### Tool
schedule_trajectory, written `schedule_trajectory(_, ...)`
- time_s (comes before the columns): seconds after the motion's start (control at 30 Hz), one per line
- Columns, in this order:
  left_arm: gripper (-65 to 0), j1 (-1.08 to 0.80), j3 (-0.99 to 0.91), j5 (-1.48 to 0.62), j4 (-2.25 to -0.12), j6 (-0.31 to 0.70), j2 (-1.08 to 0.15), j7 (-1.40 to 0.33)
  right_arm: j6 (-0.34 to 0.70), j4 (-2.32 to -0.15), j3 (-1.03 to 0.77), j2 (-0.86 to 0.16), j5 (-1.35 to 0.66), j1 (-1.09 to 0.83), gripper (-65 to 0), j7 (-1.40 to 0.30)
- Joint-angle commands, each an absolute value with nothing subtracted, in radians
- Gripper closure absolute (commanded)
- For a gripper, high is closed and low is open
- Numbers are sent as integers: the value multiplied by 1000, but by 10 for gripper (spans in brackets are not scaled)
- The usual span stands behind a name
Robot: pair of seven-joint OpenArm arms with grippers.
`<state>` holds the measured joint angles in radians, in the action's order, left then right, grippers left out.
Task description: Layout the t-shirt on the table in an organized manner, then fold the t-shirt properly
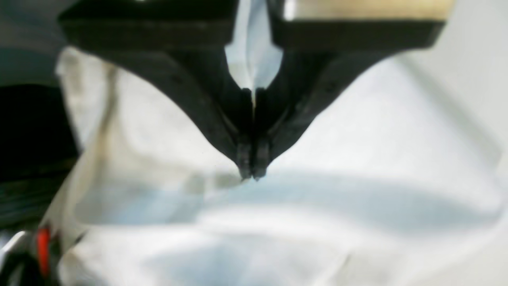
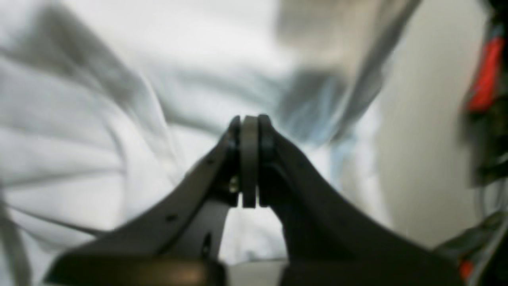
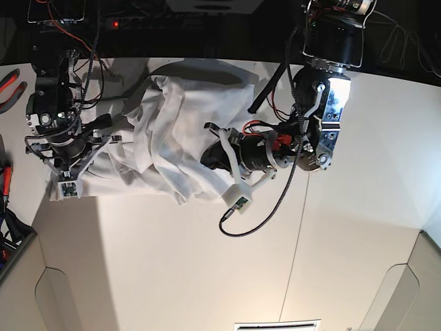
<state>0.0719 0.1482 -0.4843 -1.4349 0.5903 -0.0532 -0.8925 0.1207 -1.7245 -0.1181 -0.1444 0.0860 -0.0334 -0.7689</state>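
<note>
White tabletop [image 3: 207, 276] fills your base view, and the t-shirt [image 3: 176, 131] lies bunched and wrinkled near its far edge, between the two arms. Your left gripper [image 1: 251, 174] has its fingers pressed together, tips at a blurred fold of cloth; whether it pinches any, you cannot tell. Your right gripper [image 2: 249, 119] is likewise closed tight over the shirt, its wrist picture badly smeared

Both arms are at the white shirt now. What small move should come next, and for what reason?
Probably draw the two arms apart, to spread the cloth. The t-shirt lies bunched and wrinkled on the table. The left gripper and right gripper both look shut; whether they pinch cloth is too blurred to tell.
</note>
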Motion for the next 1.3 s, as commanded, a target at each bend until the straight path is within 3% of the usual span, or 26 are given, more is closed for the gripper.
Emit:
schedule_trajectory(0.0, 0, 82, 145, -504, -1452, 595, -71, -879, 119, -1775, -123, -152, 77, -18, 0, -756)
schedule_trajectory(0.1, 0, 64, 145, -488, -1452, 594, -109, -877, 140, -1852, -123, -151, -34, -19, 0, -757)
schedule_trajectory(0.2, 0, 49, 145, -470, -1452, 539, -136, -843, 235, -1874, -122, -134, -196, -20, 0, -767)
schedule_trajectory(0.5, 0, 39, 146, -470, -1450, 517, -127, -811, 419, -1874, -122, 14, -458, -26, 0, -848)
schedule_trajectory(0.77, 0, 19, 146, -465, -1435, 517, -128, -785, 426, -1861, -100, 33, -440, -69, 0, -871)
schedule_trajectory(1.07, 0, 19, 146, -457, -1381, 517, -128, -764, 423, -1630, -97, 33, -390, -72, 0, -781)
schedule_trajectory(1.27, 0, 19, 146, -405, -1380, 517, -130, -763, 421, -1607, -97, 2, -298, -42, 0, -781)
